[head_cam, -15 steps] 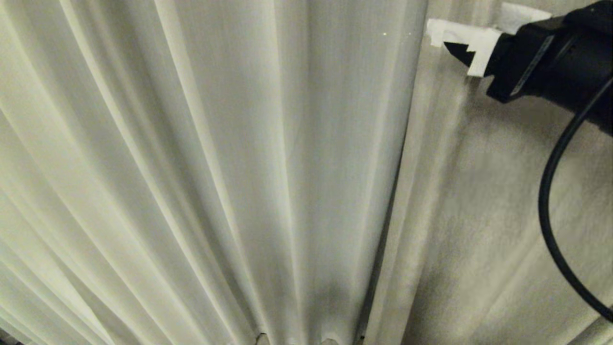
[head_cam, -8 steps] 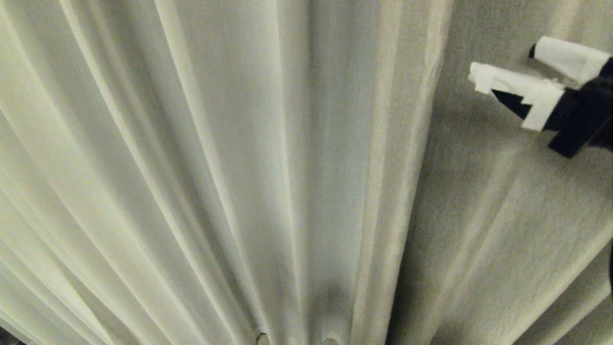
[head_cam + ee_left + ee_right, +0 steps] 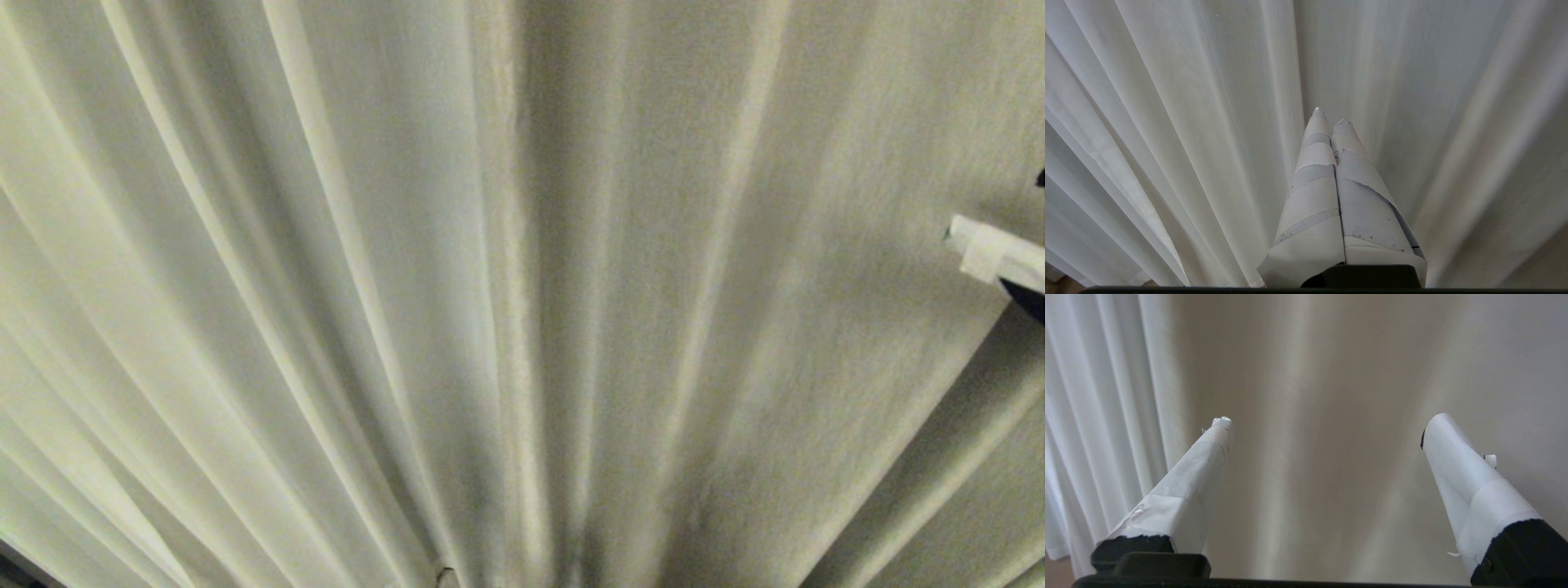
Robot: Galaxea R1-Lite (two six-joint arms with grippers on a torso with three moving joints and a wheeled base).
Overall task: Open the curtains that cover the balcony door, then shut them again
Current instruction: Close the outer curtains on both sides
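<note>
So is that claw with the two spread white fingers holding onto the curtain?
No. In the right wrist view the right claw stands wide open, with nothing between its fingers and the curtains hanging beyond them.

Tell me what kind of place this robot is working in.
Probably an indoor room, close up against a curtained window or door. Pleated cream curtains fill nearly all of every view; no glass or frame shows. The right gripper hangs open before the fabric, the left gripper shut.

Curtains (image 3: 457, 269) hung across whole front, no gap. Right gripper (image 3: 1327, 433) sat before curtains' right part, apart from fabric; left gripper (image 3: 1331, 118) before curtains, nearer middle.
</note>
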